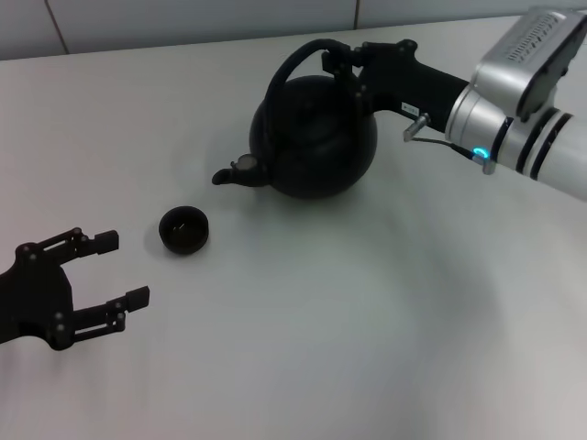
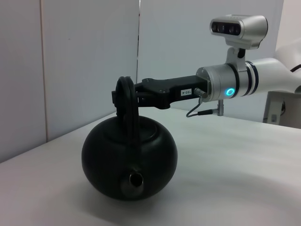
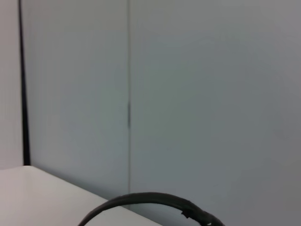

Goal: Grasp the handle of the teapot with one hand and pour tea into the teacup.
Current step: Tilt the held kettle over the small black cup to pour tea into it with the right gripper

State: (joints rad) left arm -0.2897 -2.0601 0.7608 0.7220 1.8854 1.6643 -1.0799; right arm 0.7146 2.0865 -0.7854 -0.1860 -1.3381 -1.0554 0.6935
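The matte-black teapot (image 1: 316, 137) is held above the white table (image 1: 367, 312), its spout (image 1: 225, 176) pointing toward the small dark teacup (image 1: 184, 229) a short way off. My right gripper (image 1: 347, 69) reaches in from the right and is shut on the arched handle (image 1: 293, 60) near its top. In the left wrist view the teapot (image 2: 129, 160) faces the camera, with the right gripper (image 2: 123, 98) clamped on the handle (image 2: 126, 106). In the right wrist view only an arc of the handle (image 3: 150, 200) shows. My left gripper (image 1: 123, 268) rests open at the lower left, near the teacup.
The white table runs back to a pale panelled wall (image 1: 183, 23) behind the teapot. The silver forearm of the right arm (image 1: 523, 119) crosses the upper right corner above the table.
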